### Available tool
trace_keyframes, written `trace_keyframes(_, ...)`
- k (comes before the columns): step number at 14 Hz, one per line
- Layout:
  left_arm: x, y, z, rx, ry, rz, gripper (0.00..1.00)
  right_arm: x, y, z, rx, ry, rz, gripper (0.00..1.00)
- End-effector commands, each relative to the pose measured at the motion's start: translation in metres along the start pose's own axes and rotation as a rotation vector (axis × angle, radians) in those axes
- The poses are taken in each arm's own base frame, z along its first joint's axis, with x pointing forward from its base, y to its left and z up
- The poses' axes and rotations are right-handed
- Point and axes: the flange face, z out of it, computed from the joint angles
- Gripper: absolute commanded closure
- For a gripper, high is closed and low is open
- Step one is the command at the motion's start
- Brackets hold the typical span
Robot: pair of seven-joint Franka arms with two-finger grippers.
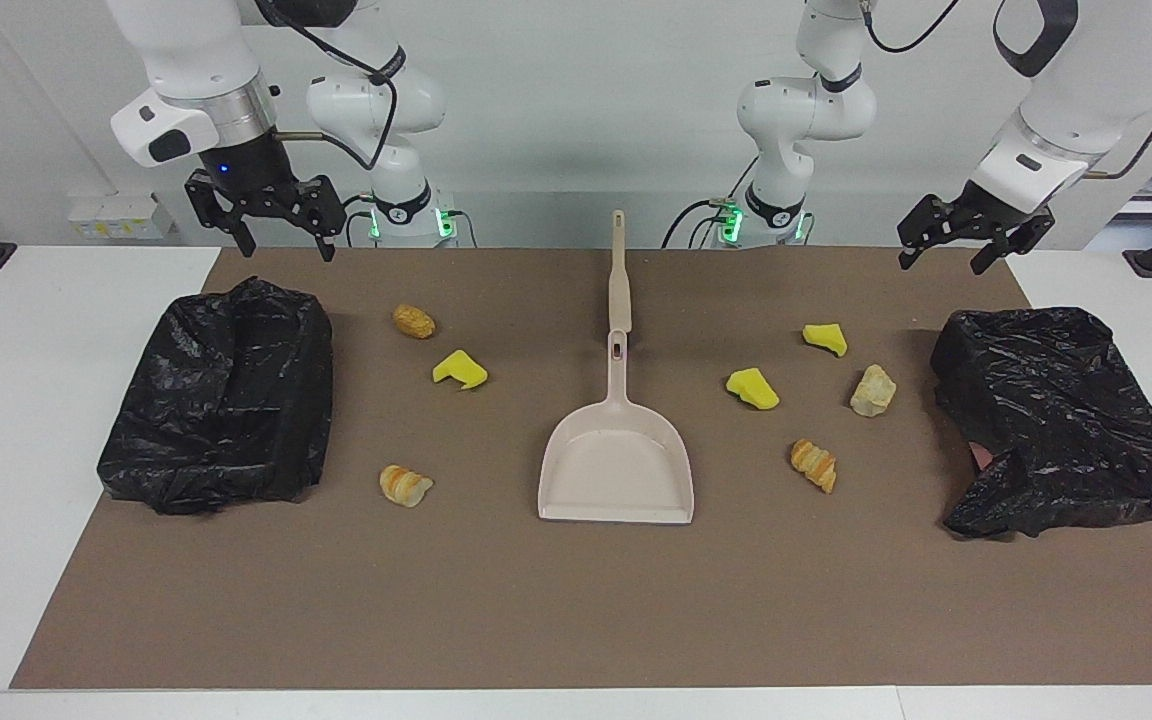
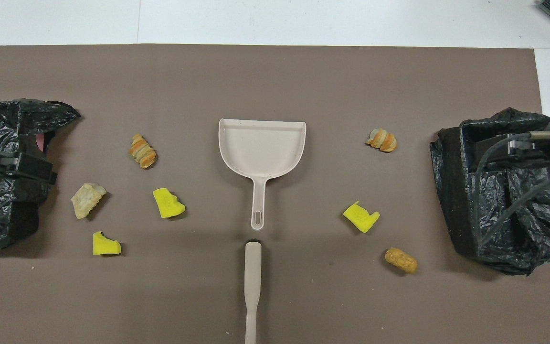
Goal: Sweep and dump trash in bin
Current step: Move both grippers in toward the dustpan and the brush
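Only facing view shows both jaws spread.

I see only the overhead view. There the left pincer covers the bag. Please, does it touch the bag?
Observer: No. The left pincer hangs in the air, open, apart from the bag.
Operator: And the right one?
Observer: The right pincer is also up and open, holding nothing.
Operator: The brush is cut off in my view. Is it free?
Observer: Yes. The brush lies whole and flat; nothing grips it.
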Motion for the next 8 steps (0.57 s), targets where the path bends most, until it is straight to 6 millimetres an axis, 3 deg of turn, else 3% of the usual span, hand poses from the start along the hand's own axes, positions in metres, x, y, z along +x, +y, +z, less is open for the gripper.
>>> trace_keyframes(1,-0.009,0.035,0.020,0.015,-0.030,0.054,0.00,-0.008,-0.016,0.014,0.020,0.020,0.038,0.00)
trace_keyframes(4,-0.020,0.077,0.051,0.017,-0.045,0.078,0.00,0.002,-0.061,0.037,0.030,0.035,0.057,0.00)
trace_keyframes(8,-0.046,0.124,0.102,0.020,-0.029,0.095,0.00,0.015,-0.139,0.087,0.042,0.028,0.054,0.00)
